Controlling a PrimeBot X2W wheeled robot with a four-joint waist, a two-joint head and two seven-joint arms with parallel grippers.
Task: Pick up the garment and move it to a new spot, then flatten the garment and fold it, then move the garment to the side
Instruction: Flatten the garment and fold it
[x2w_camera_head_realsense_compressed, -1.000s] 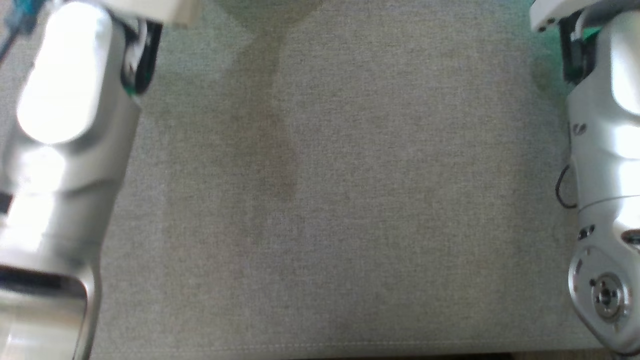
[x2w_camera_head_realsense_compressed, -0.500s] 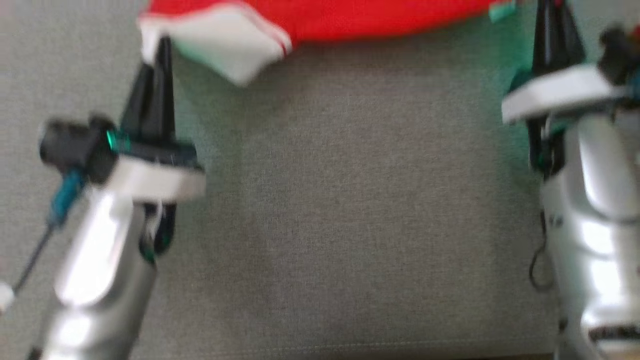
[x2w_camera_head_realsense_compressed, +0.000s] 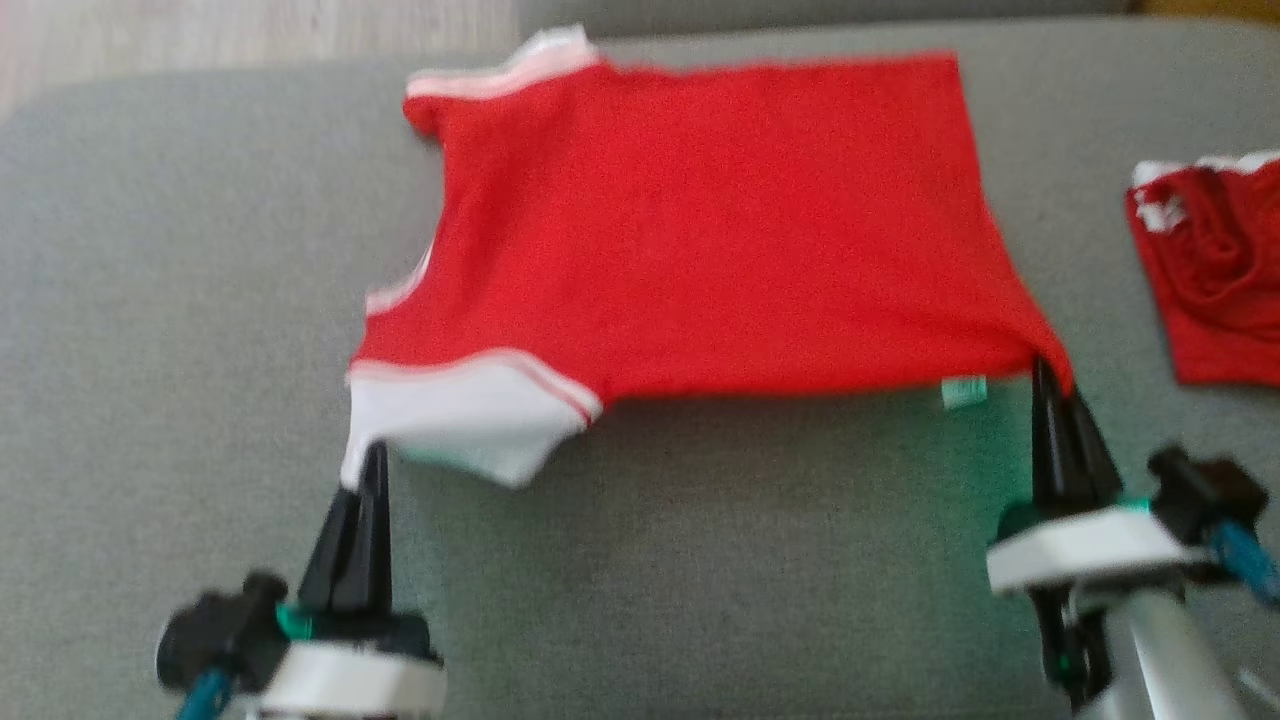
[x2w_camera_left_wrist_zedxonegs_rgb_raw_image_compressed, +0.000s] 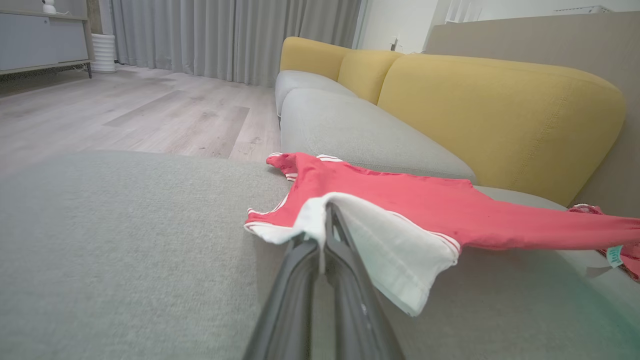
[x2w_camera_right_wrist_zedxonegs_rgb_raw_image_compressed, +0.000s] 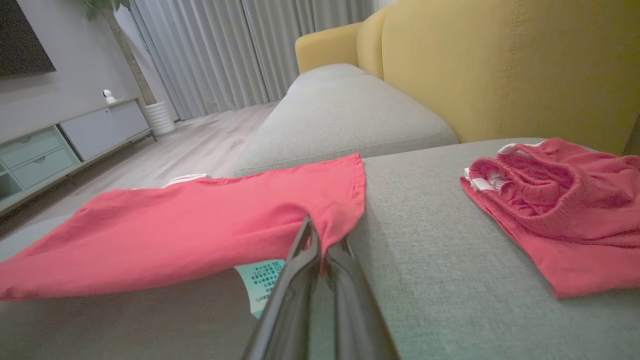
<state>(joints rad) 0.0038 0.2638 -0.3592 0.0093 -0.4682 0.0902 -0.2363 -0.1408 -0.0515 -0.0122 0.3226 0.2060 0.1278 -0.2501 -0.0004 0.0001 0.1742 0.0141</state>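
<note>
Left gripper (x2w_camera_head_realsense_compressed: 374, 462) is pinched shut on the edge of the white sleeve (x2w_camera_head_realsense_compressed: 460, 420), and the right gripper (x2w_camera_head_realsense_compressed: 1045, 372) is pinched shut on the near hem corner of the shirt (x2w_camera_head_realsense_compressed: 700, 230). The near edge hangs lifted between them, clear of the grey cushion (x2w_camera_head_realsense_compressed: 700, 580), while the far half lies on it. Judged step: laying out and flattening. To do it well, hold an even pull across the edge, lower both hands together and level, draw lightly toward the robot to take out slack, and let go only once the cloth rests flat. The sleeve droops loose below the left grip and may tuck under. The cloth is thin red knit, soft and limp, with white-striped trim at sleeve and neck. A pale green tag (x2w_camera_head_realsense_compressed: 963, 392) dangles near the right corner. The cushion is coarse woven fabric, firm, with a rounded edge. Off to the right, well apart, a second garment (x2w_camera_head_realsense_compressed: 1215, 270) lies folded, red, with a gathered band. Beyond are a smooth mustard backrest (x2w_camera_left_wrist_zedxonegs_rgb_raw_image_compressed: 500, 115), a pale plank floor (x2w_camera_left_wrist_zedxonegs_rgb_raw_image_compressed: 125, 115) and grey pleated curtains (x2w_camera_left_wrist_zedxonegs_rgb_raw_image_compressed: 225, 35).
</note>
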